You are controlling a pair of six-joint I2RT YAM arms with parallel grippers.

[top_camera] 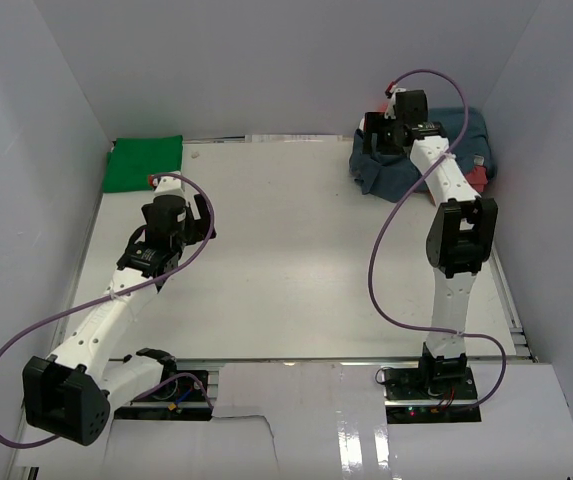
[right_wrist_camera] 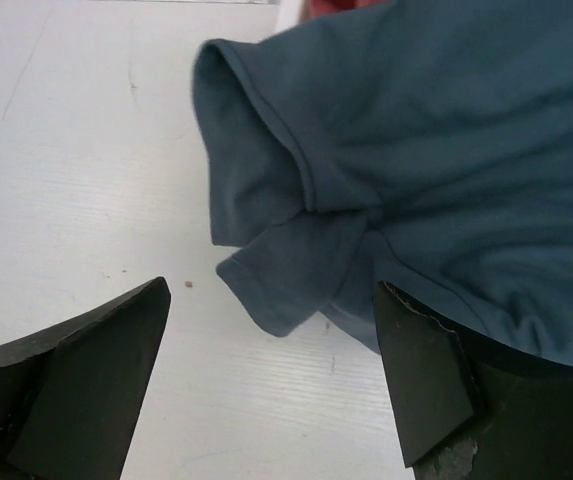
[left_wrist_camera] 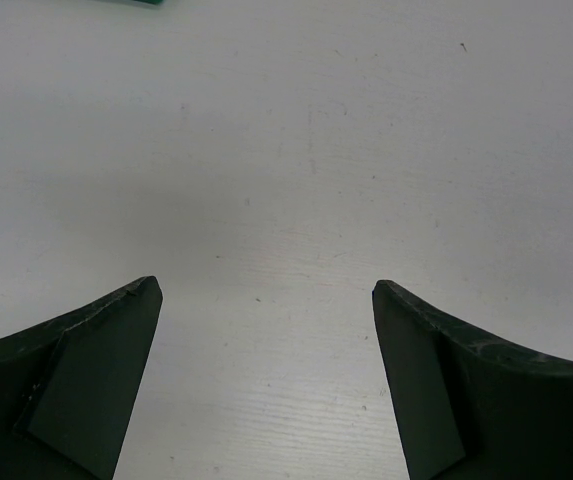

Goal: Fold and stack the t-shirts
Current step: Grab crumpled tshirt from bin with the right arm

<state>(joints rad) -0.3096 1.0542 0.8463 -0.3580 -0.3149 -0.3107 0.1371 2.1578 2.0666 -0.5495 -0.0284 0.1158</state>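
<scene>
Early stage: one green t-shirt [top_camera: 144, 163] lies apparently folded far left, the slate blue t-shirt [top_camera: 386, 178] is crumpled far right under the wide-open, empty right gripper [right_wrist_camera: 271, 300], and the left gripper [left_wrist_camera: 266, 285] is likewise wide and empty.

I can read no text, label, brand, number or sign in any of my 3 views. That goes for the slate blue t-shirt [right_wrist_camera: 446, 150] at far right, the green t-shirt [top_camera: 144, 163] at far left and the table [top_camera: 296, 270].
</scene>
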